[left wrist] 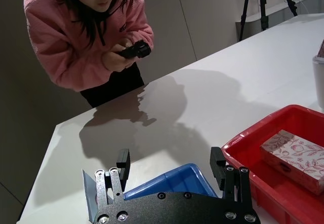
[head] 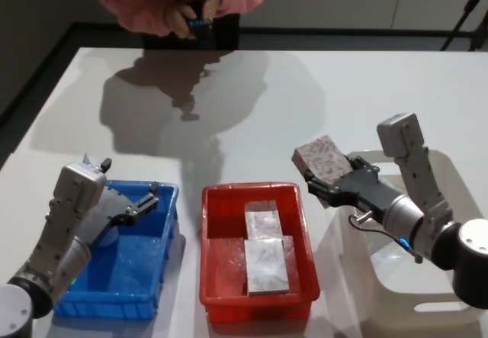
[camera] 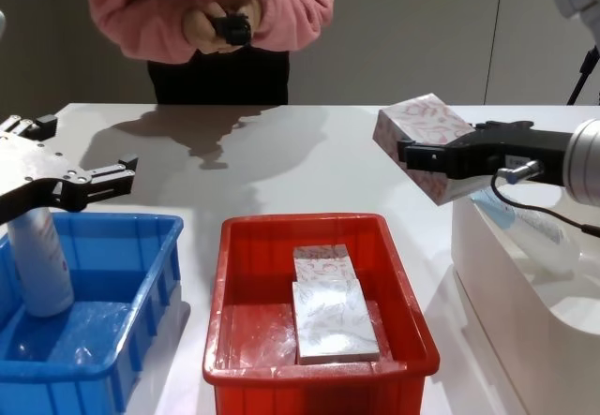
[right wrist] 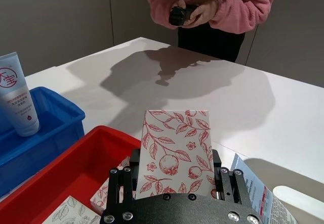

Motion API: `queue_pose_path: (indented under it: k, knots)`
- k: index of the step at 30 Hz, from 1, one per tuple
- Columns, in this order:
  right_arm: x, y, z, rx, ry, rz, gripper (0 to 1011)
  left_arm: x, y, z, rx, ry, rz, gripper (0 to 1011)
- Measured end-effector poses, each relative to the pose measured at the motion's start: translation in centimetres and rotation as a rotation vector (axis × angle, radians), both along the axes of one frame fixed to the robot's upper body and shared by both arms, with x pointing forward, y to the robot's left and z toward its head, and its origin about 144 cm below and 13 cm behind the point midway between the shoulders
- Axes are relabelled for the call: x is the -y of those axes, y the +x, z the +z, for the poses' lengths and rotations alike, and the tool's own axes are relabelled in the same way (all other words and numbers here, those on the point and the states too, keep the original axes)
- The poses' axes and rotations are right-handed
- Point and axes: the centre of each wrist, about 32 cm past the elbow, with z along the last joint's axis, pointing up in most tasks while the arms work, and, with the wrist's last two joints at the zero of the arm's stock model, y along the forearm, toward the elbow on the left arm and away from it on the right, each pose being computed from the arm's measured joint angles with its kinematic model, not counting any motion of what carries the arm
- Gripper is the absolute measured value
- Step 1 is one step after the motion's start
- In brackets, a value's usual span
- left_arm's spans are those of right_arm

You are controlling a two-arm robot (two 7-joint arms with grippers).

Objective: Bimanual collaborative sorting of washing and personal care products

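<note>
The white tub (head: 457, 193) sits at the table's right, the red crate (head: 221, 201) in the middle and the blue crate (head: 164, 201) at the left. Two white boxes (head: 265, 254) lie flat in the red crate, long axes running away from the robot. The right gripper (camera: 412, 157) clamps a red-leaf box (camera: 417, 120), tilted, above the gap between red crate and tub. A tube (camera: 37, 265) stands upright in the blue crate, partly hidden by the left gripper (head: 152, 195), whose jaws are spread with nothing between them.
</note>
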Motion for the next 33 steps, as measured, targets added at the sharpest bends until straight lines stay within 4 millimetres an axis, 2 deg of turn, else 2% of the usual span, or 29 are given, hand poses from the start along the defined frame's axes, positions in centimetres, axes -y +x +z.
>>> queue_pose_path:
  k: [33]
  knots:
    - [5.8,-4.0,-0.3,-0.008,-0.029,-0.162,788,0.0,0.0,0.0,0.000,0.000,0.000,1001]
